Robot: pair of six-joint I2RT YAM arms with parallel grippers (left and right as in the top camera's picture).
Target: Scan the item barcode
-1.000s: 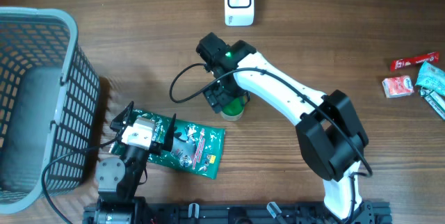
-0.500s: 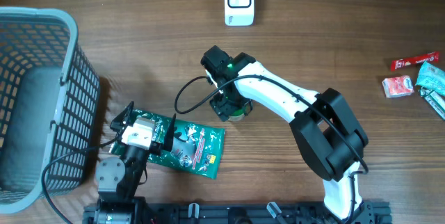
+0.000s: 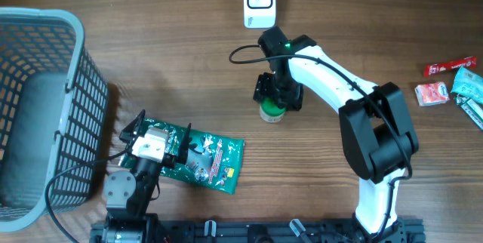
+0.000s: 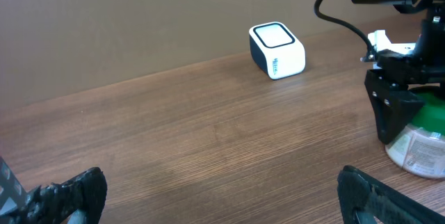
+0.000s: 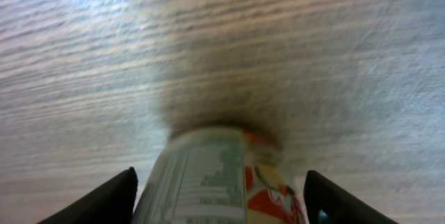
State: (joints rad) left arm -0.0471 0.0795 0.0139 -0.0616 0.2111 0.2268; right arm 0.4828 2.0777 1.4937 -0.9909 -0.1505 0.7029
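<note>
Got the right gripper (image 5: 222, 203) open around the bottle, a bit short of the scanner (image 3: 259, 1). Gotta swing the label's barcode toward the scanner window and hold steady, no rushing.

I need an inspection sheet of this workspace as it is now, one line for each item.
Surface: wooden table, no spills seen.
Job's things: white scanner at far edge; green-topped bottle near it.
Clutter: green packet beneath left arm; snack packets at right edge.
Grippers: left claw open, empty; right claw open around the bottle.
Cables: black cable loops beside right arm.
Surroundings: grey basket at left.
</note>
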